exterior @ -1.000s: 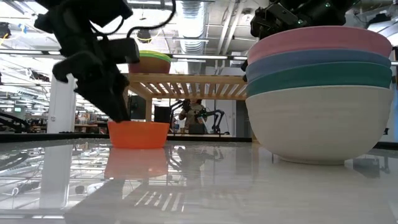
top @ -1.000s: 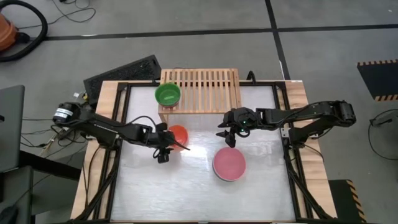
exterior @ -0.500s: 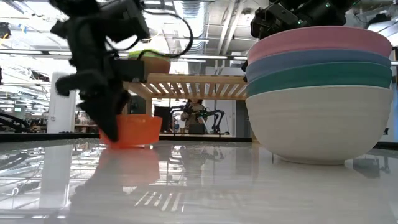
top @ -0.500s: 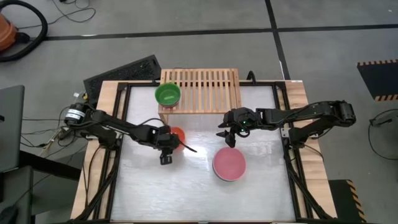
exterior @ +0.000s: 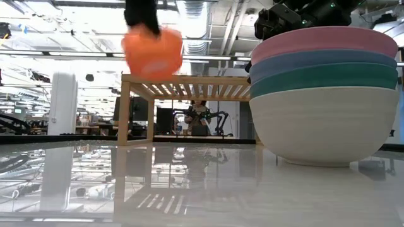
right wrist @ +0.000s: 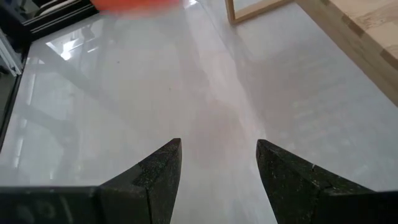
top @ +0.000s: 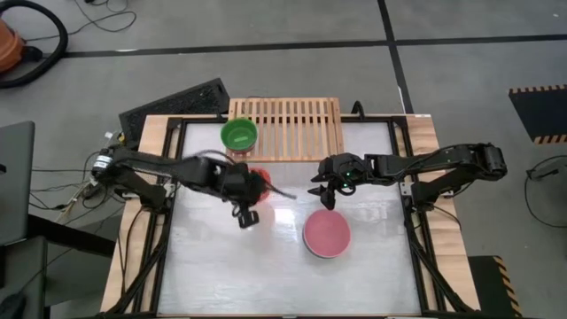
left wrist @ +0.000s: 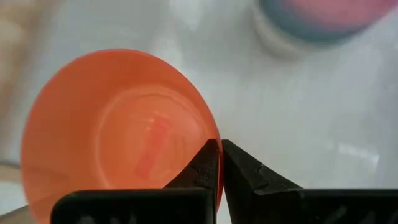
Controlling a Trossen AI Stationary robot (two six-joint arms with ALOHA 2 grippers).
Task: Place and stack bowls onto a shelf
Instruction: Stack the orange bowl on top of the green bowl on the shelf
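The left arm stretches across the table, its left gripper [left wrist: 219, 163] pinching the rim of the orange-red bowl [exterior: 152, 52], held in the air beside the shelf [top: 292, 124]. A green bowl [top: 238, 134] sits on the shelf. The right gripper [right wrist: 217, 163], fingers spread, hovers beside the stacked bowls [top: 326, 234].

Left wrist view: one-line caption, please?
Left hand pinches the orange-red bowl's rim, lifted above the white table.

You have the small orange bowl [exterior: 152, 52] up in the air, level with the top of the wooden shelf [top: 292, 126], tilted. A green bowl [top: 238, 135] sits on the shelf's left end. The pink-topped stack of bowls [top: 326, 234] stands on the table.
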